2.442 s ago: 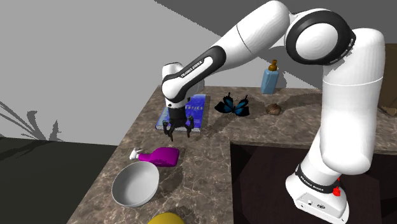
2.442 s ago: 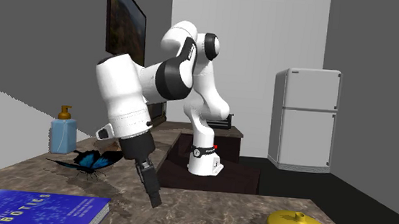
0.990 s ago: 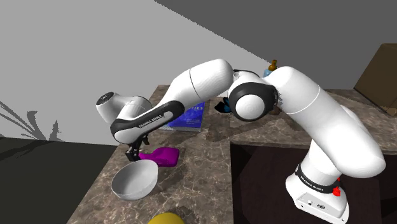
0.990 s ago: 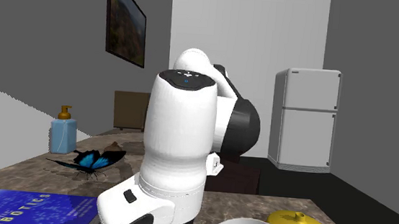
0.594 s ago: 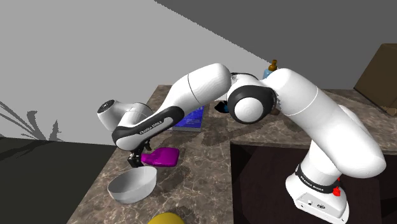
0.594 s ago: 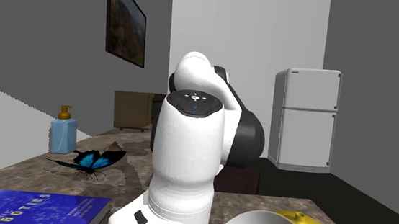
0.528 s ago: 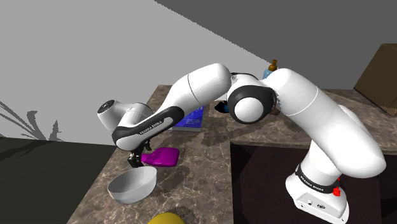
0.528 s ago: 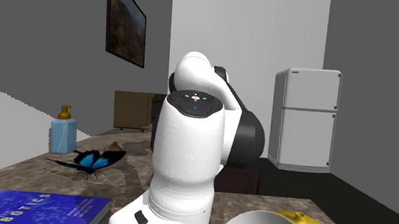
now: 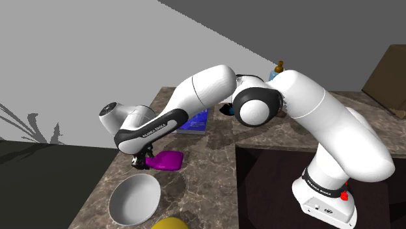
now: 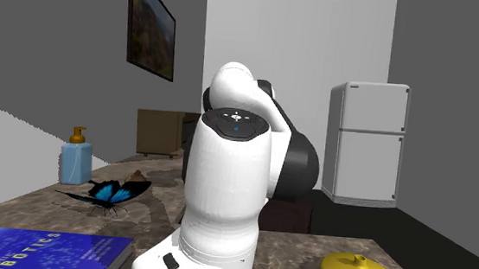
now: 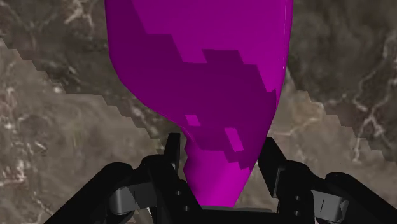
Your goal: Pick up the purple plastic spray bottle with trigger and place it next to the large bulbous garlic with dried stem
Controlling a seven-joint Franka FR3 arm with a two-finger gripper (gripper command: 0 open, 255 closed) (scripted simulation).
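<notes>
Right now your gripper point(image 11: 219, 151) is closed on the purple spray bottle point(image 11: 203, 76) at its narrow end, with a black finger point(image 11: 173, 153) against each side. In the shoulder view you find the bottle lying on its side on the brown marbled counter point(image 9: 215, 162). It lies between the white bowl point(image 9: 135, 198) and the blue book point(image 9: 197, 121), with the arm stretched low over it.
</notes>
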